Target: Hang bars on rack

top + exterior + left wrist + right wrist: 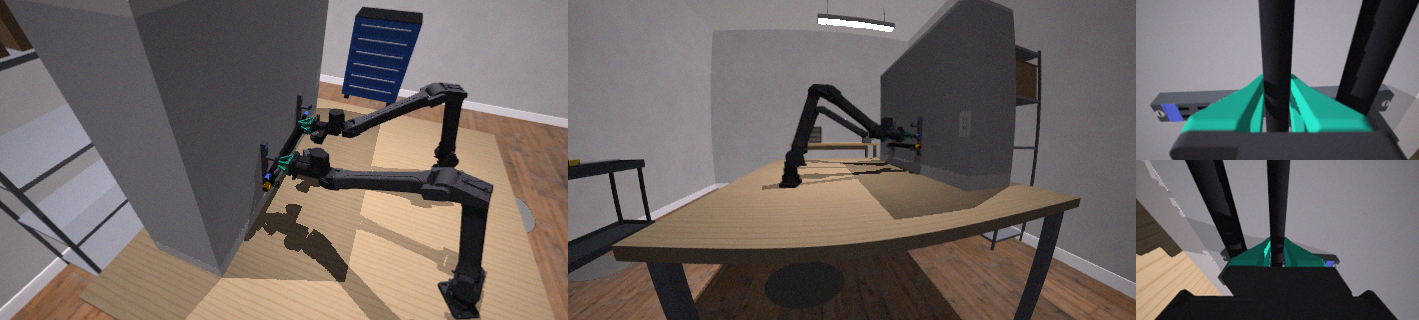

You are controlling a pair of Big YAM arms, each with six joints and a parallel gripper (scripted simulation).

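Note:
A black bar with blue ends (pixel 267 177) (pixel 1277 43) (pixel 1279 199) lies level across the front of the rack. My left gripper (pixel 286 162) (pixel 1277 81), the nearer one in the top view, is shut on it near one end. My right gripper (pixel 306 123) (pixel 1277 240) is shut on it near the other end. The second bar, with orange-yellow ends (pixel 267 186) (pixel 918 147) (pixel 1379 43) (pixel 1212 199), is lower. The near upright (pixel 263 156) (pixel 1200 98) carries a blue top label (pixel 1172 112) and a red one below. The far upright also has a blue top label (pixel 1330 263). The lowest labels are hidden.
The grey wall (pixel 195 100) (pixel 948 80) stands directly behind the rack. The wooden table top (pixel 410 150) (pixel 768 220) lies below both arms. A blue drawer cabinet (pixel 380 55) and a metal shelf (pixel 1035 120) stand away from the rack.

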